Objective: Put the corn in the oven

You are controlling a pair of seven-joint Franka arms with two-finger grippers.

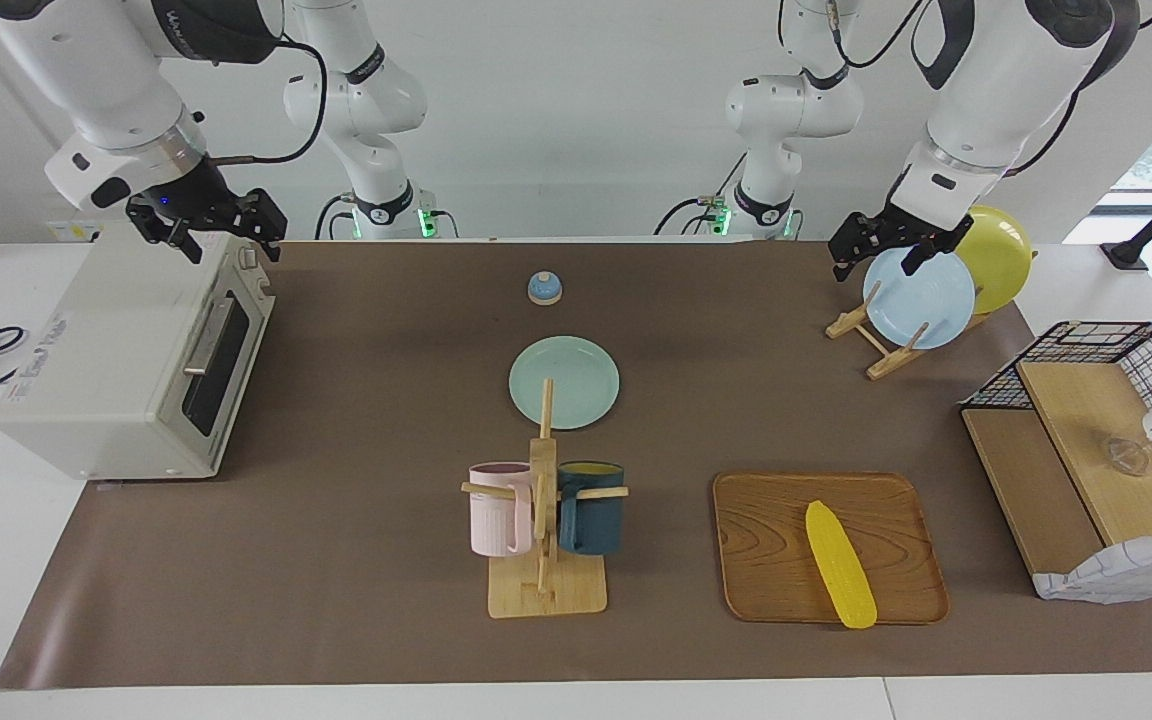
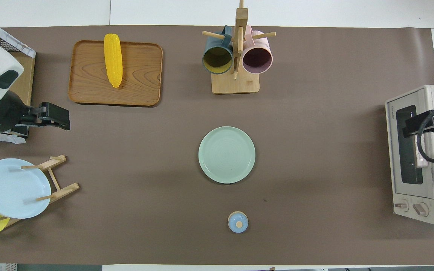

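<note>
You have the brown mat (image 1: 356, 420) covering most of the table, and at the right arm's end of it sits the off-white toaster oven (image 1: 106, 370), its dark glass door shut and facing the middle of the mat. Your right gripper (image 1: 211, 225) hangs over the oven's top, fingers spread and grasping nothing. At the left arm's end stands a wire-sided wooden shelf (image 1: 1086, 440), partly off the mat's edge. Your left gripper (image 1: 886, 250) hangs above the mat between the tray and the wooden plate rack (image 1: 881, 345) holding a pale blue plate (image 1: 921, 295) and a yellow plate (image 1: 1001, 255); its fingers are likewise apart and empty. Near the mat's edge farthest from the robots, toward the left arm's end, lies the wooden tray (image 1: 766, 540), and the corn (image 1: 839, 563) lies slantwise on it, one tip reaching the tray's rim. Beside the tray, at mid-edge, a wooden mug tree (image 1: 544, 540) carries a pink mug (image 1: 498, 508) and a dark blue mug (image 1: 591, 507). A pale green plate (image 1: 576, 375) lies flat at the mat's centre, and a small blue bell (image 1: 544, 288) sits closest to the robots.
</note>
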